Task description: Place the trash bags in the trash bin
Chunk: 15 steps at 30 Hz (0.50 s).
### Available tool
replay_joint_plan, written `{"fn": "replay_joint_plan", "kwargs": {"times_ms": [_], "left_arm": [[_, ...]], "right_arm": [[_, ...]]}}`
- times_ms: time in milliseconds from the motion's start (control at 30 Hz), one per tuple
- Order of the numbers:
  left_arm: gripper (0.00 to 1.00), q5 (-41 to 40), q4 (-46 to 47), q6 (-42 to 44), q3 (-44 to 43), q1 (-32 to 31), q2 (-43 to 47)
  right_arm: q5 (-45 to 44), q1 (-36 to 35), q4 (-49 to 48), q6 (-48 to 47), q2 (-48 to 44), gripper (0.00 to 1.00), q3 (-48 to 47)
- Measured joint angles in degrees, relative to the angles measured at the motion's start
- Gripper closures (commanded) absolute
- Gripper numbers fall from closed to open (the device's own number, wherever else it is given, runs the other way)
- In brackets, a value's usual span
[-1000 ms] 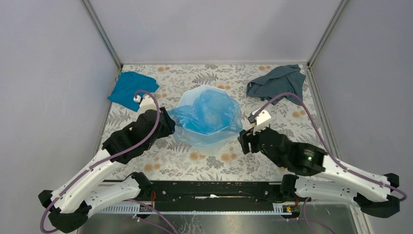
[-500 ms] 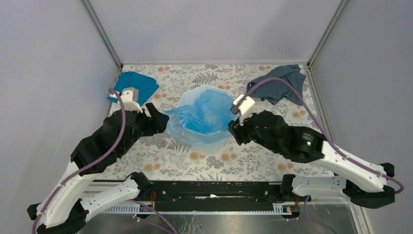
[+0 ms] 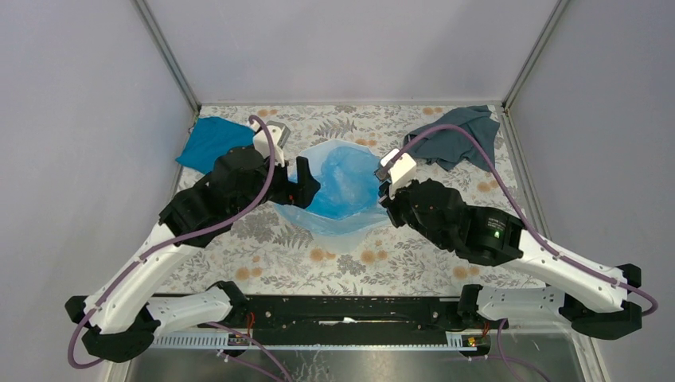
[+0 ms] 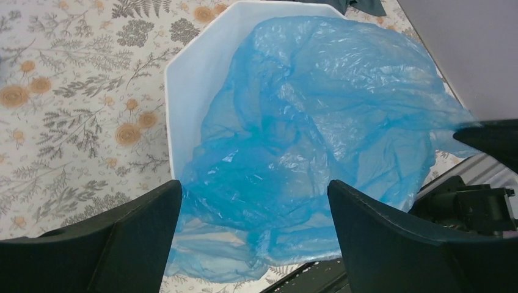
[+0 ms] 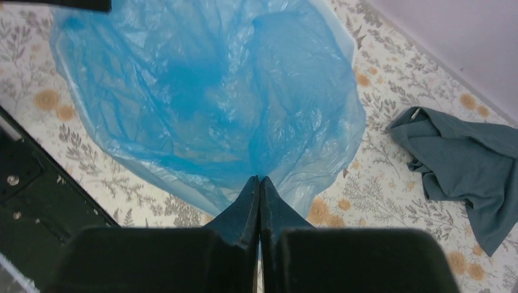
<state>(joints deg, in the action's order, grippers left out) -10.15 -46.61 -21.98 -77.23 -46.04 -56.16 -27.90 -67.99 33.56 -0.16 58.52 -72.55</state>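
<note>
The white faceted trash bin (image 3: pixel 321 148) stands mid-table, and the thin light-blue trash bag (image 3: pixel 341 185) billows inside it and spills over its near rim. My left gripper (image 3: pixel 307 188) hovers at the bin's left rim, open, with nothing between its fingers. In the left wrist view the left gripper (image 4: pixel 255 186) frames the trash bag (image 4: pixel 317 122) and the trash bin's white wall (image 4: pixel 183 85). My right gripper (image 3: pixel 383 196) sits at the bin's right side. In the right wrist view the right gripper (image 5: pixel 259 180) is shut, pinching the edge of the trash bag (image 5: pixel 201 91).
A teal-blue cloth (image 3: pixel 208 143) lies at the back left, close behind my left arm. At the back right corner a grey-blue cloth (image 3: pixel 454 137) is crumpled; the right wrist view shows the grey-blue cloth (image 5: pixel 470 159) too. Grey walls enclose the floral tabletop (image 3: pixel 263 255).
My left gripper let go of the bag, opened wide and swung right to the bin's left rim. The right gripper moved in to the bin's right side and closed on the bag's edge.
</note>
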Motion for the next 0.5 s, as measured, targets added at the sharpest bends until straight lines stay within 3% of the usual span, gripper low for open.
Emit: {"fn": "replay_joint_plan", "kwargs": {"times_ms": [233,367,433,500], "left_arm": [[0.05,-0.3,0.4,3.4,-2.6,0.0,-3.3],[0.16,-5.0,-2.4,2.4,-4.8,-0.1,-3.3],[0.15,-7.3,-3.9,1.0,-5.7,0.0,-2.4],[0.08,-8.3,-5.0,0.1,-6.1,0.0,-0.2]], "right_arm": [[-6.1,0.0,-4.2,0.0,0.0,1.0,0.1],[-8.3,0.0,-4.5,0.0,0.1,1.0,0.1],[-8.9,0.0,-5.0,0.0,-0.1,1.0,0.3],[-9.1,0.0,-5.7,0.0,-0.4,1.0,0.5]]}}
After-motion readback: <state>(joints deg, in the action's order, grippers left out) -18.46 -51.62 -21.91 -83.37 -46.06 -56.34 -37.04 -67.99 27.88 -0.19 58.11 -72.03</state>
